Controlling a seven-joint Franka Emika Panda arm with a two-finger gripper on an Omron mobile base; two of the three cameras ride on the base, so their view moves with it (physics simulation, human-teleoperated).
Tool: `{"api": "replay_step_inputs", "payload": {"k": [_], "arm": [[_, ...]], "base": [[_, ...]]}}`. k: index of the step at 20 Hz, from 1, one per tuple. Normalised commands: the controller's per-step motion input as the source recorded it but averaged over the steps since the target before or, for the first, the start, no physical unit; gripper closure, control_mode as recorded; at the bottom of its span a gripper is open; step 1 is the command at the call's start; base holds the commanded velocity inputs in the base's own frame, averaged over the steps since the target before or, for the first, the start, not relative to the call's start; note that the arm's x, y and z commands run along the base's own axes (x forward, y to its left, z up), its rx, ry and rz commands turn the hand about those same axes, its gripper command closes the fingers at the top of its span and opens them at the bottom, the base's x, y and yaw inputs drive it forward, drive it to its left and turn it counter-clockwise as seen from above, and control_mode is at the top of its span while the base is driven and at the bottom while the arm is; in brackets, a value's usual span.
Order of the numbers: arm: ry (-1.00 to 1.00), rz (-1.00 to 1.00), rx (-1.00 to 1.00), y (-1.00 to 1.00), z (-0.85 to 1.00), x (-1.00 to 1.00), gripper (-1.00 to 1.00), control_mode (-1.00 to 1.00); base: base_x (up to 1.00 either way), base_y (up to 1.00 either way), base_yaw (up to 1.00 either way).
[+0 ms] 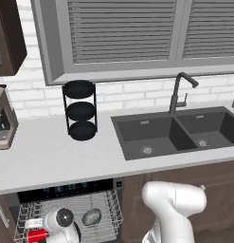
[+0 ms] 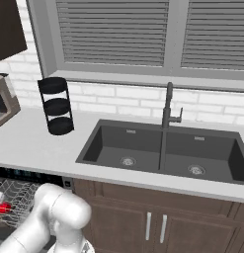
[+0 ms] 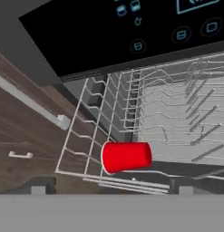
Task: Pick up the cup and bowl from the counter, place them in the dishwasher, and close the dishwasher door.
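Note:
The dishwasher (image 1: 66,191) stands open under the counter (image 1: 52,156), its wire rack (image 3: 177,113) pulled out. The red cup (image 3: 127,156) lies on its side at the rack's edge, also seen in the left base view (image 1: 37,235) and the right base view (image 2: 1,207). My gripper (image 3: 112,188) hovers just above the cup, open, its fingertips (image 3: 38,186) spread wider than the cup and holding nothing. The grey bowl (image 1: 91,217) rests in the same rack, right of the cup. The black control strip (image 3: 131,31) shows teal lights. The dishwasher door is out of view.
A black tiered rack (image 1: 80,110) stands on the counter by the wall. The dark double sink (image 1: 175,130) and faucet (image 1: 177,92) lie to the right. A coffee machine (image 1: 2,118) sits far left. Brown cabinets (image 3: 22,136) flank the dishwasher.

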Motion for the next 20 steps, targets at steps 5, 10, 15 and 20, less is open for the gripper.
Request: {"api": "replay_step_inputs", "payload": {"k": [5, 10, 15, 20], "arm": [[0.04, 0.0, 0.09, -0.38, 0.21, -0.97, -1.0, -1.0], [0.15, 0.0, 0.02, -0.09, -0.06, -0.24, -1.0, -1.0], [0.06, 0.0, 0.0, 0.0, -0.41, 0.01, -1.0, -1.0], [0.01, 0.0, -0.01, 0.0, -0.59, 0.01, -1.0, -1.0]], "base": [[0.0, 0.0, 0.0], [0.0, 0.0, 0.0], [0.0, 0.0, 0.0], [0.0, 0.0, 0.0]]}}
